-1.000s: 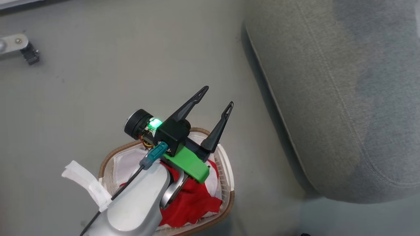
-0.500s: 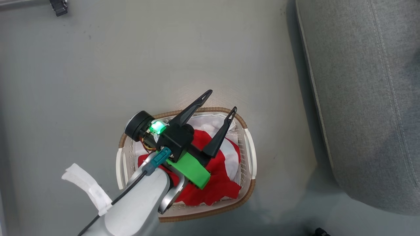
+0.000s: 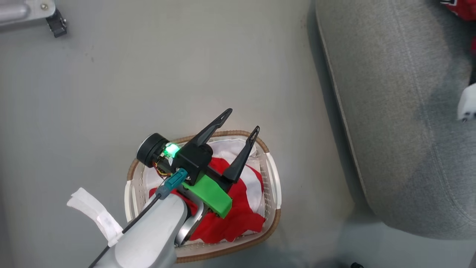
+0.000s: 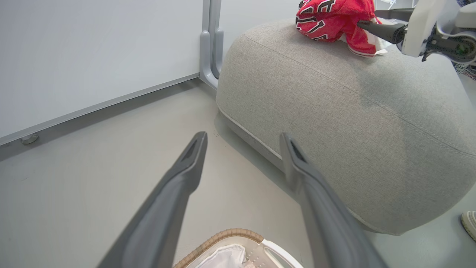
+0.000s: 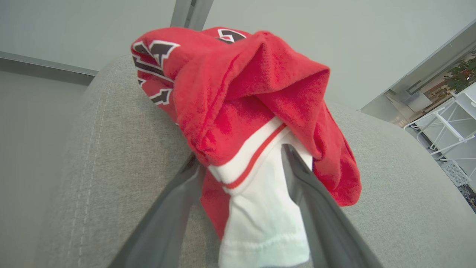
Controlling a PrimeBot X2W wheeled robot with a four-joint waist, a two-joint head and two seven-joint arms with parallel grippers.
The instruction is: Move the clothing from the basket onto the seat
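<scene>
While one red garment waits in the basket, the other already lies on the seat.

Crumpled and soft, the red jersey (image 5: 238,100) with black numerals edged in white sits heaped on the seat (image 4: 353,123), a rounded grey woven cushion with a stitched seam. The right gripper (image 5: 241,154) is spread, and the jersey's white panel with its red stripe hangs loose between the fingers. The second red garment (image 3: 238,216) lies bunched on the white cloth liner (image 3: 230,147) in the basket (image 3: 273,182), oval perforated white plastic with a brown woven rim, standing on the smooth grey floor (image 3: 148,74) beside the seat. The left gripper (image 3: 242,119) hovers above it, fingers apart and empty. Against half a second ago the head camera has swung: a red corner of jersey and a pale piece of the right arm (image 3: 468,102) now show at the right edge, and the left gripper keeps its spread pose.
</scene>
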